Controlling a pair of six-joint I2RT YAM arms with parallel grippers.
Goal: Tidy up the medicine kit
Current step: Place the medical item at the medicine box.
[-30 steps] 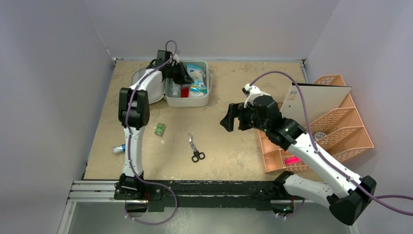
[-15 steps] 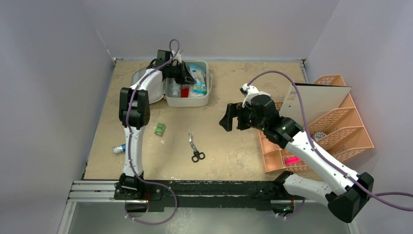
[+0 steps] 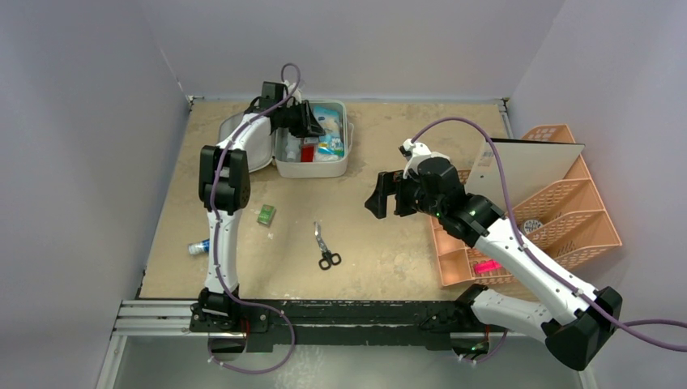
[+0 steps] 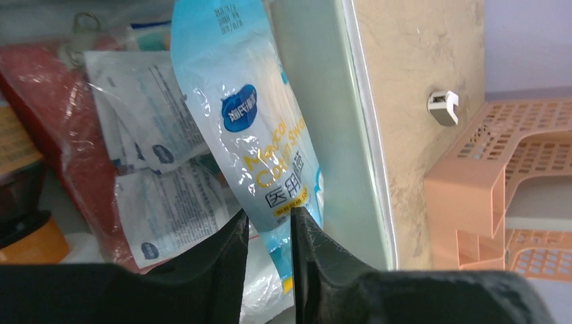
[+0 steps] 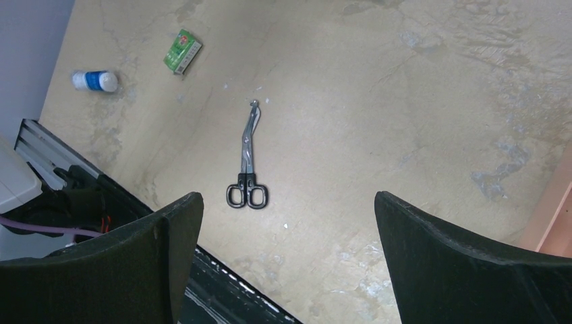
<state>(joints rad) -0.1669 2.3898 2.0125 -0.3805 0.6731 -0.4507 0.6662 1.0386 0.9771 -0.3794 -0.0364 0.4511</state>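
The medicine kit (image 3: 312,170) lies open at the far left of the table (image 3: 405,130). The right gripper (image 5: 287,199) hangs spread wide above the scissors (image 5: 246,162). Inside the kit, the left gripper (image 4: 270,219) straddles one end of a blue cotton-swab packet (image 4: 249,128), jaws narrowly apart; I cannot tell whether it grips.
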